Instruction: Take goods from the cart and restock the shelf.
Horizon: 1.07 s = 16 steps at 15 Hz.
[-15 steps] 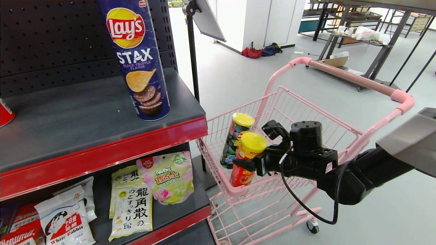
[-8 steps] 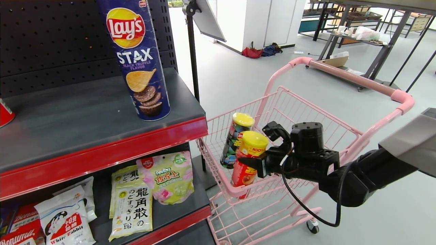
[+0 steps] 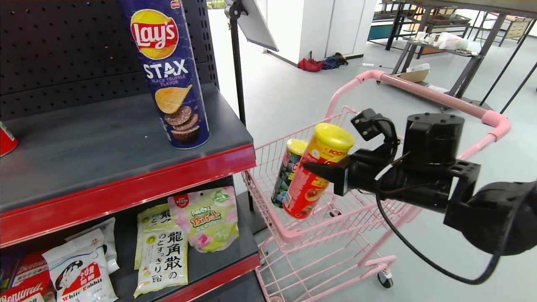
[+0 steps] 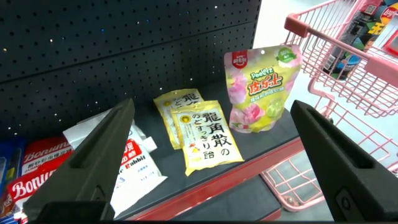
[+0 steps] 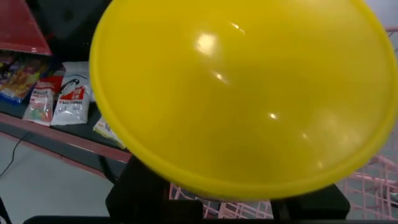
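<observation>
Red can (image 3: 308, 188) above the cart (image 3: 419, 92)
Right tool (image 3: 323, 170) grips it; long axis tilted, yellow lid (image 3: 334, 136) up and rightward (left tool (image 4: 208, 118) wide apart).

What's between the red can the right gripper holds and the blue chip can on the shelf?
The dark can: the head view shows it, the cart's side, the black pole and the shelf's end between red can and blue chip can.

Up top, the tall blue can (image 3: 170, 75) runs off the edge; the dark can (image 3: 283, 180) sits half-hidden behind the red can (image 3: 303, 201).
</observation>
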Available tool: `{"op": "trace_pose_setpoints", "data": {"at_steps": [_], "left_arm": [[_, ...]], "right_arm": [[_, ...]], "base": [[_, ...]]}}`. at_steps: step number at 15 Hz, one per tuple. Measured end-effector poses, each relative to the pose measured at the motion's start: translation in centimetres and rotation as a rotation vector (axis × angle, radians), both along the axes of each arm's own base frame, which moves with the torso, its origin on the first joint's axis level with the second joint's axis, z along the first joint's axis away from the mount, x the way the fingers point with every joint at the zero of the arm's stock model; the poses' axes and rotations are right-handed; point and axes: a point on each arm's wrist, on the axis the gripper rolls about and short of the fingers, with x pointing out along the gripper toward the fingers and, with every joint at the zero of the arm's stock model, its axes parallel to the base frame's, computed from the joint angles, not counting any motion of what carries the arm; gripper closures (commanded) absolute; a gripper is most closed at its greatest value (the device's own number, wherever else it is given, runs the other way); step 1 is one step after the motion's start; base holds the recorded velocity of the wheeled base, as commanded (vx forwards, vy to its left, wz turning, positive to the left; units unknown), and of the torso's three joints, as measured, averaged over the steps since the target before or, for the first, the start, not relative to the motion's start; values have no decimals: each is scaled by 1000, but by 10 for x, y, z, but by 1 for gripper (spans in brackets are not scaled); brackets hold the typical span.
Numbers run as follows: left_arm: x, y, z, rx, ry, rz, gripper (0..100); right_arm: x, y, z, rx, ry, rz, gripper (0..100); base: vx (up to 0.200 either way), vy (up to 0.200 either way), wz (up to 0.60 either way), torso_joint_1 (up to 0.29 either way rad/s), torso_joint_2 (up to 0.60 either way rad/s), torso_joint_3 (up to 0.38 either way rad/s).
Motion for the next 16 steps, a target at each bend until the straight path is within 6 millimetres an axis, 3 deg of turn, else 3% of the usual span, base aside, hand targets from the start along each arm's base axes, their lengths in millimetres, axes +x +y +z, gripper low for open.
{"op": "trace_pose_setpoints", "data": {"at_steps": [4,6,8,10,12,16], "left_arm": [[0,0,0,0,0,0,0],[0,0,0,0,0,-1,0],[0,0,0,0,1,-1,0],[0,0,0,0,1,-1,0],[0,0,0,0,1,-1,0],[0,0,0,0,1,-1,0]], "right_arm": [[-40,-30,63,-43,-2,-118,100],[-72,-58,95,-72,-23,-259,100],[-111,-96,110,-105,-33,-433,100],[-149,-127,103,-149,-28,-561,100],[-187,-151,83,-205,10,-680,100],[-237,-166,45,-240,37,-793,100]], "base": [[0,0,0,0,0,0],[0,0,0,0,0,0],[0,0,0,0,0,0],[0,0,0,0,0,0],[0,0,0,0,0,0],[0,0,0,0,0,0]]}}
